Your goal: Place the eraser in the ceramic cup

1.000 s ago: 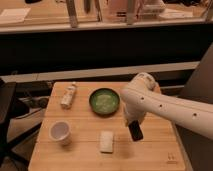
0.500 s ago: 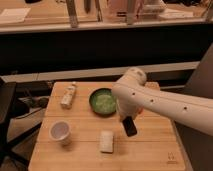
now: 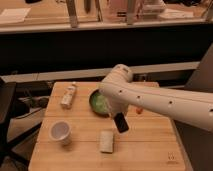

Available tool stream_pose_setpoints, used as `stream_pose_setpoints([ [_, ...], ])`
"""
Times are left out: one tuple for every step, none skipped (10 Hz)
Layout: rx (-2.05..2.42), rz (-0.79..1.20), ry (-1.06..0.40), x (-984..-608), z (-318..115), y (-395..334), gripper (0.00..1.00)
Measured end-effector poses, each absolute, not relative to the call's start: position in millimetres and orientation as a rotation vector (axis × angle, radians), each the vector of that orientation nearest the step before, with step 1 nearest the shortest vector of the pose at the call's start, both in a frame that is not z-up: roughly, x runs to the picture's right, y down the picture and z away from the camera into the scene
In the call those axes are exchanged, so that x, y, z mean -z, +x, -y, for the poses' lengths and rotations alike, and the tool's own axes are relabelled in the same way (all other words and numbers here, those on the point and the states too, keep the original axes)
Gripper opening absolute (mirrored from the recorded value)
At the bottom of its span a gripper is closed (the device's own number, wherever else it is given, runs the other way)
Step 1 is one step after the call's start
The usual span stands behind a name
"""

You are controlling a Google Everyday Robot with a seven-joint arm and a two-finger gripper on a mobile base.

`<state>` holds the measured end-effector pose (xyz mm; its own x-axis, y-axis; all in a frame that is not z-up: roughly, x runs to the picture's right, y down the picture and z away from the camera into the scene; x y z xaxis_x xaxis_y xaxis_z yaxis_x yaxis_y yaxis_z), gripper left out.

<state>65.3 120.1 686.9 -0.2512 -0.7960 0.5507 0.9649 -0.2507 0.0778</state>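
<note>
White arm (image 3: 165, 102) reaching in from the right over the wooden counter (image 3: 150, 145). At its end the tool (image 3: 118, 116), above the middle of the counter, black, shut and empty. Tool tilted and off the surface, just in front of the dark green bowl (image 3: 98, 102), near the pale flat pad (image 3: 106, 141). White ceramic cup (image 3: 60, 131) upright at the front left, well apart from the tool. Small pale bottle (image 3: 68, 95) lying at the back left.

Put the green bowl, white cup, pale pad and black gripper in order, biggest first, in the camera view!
Biggest: green bowl.
Next: white cup and pale pad, about alike.
Smallest: black gripper, shut and empty over the table beside the bowl.
</note>
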Motion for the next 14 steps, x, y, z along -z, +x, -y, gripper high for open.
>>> stream_pose_setpoints([
  [1.802,0.48,-0.478,-687.0,-118.3,57.8,0.01],
  [1.824,0.478,-0.47,-688.0,-115.4,39.7,0.01],
  [1.839,0.476,-0.466,-689.7,-114.2,27.2,0.01],
  [1.854,0.474,-0.46,-692.4,-113.3,15.4,0.01],
  [1.87,0.471,-0.454,-695.0,-111.8,6.4,0.01],
  [1.88,0.468,-0.451,-695.8,-110.7,3.0,0.01],
  [1.886,0.466,-0.45,-696.4,-110.2,1.2,0.01],
  [1.904,0.465,-0.448,-697.1,-110.1,-5.4,0.01],
  [1.916,0.464,-0.442,-698.0,-110.0,-17.7,0.01],
  [1.932,0.462,-0.437,-698.6,-109.7,-30.2,0.01],
  [1.959,0.461,-0.431,-699.6,-109.8,-47.9,0.01],
  [1.985,0.457,-0.427,-700.3,-109.7,-57.8,0.01],
  [1.996,0.456,-0.427,-700.5,-109.9,-60.9,0.01],
  [2.006,0.458,-0.43,-699.6,-109.8,-64.5,0.01],
])
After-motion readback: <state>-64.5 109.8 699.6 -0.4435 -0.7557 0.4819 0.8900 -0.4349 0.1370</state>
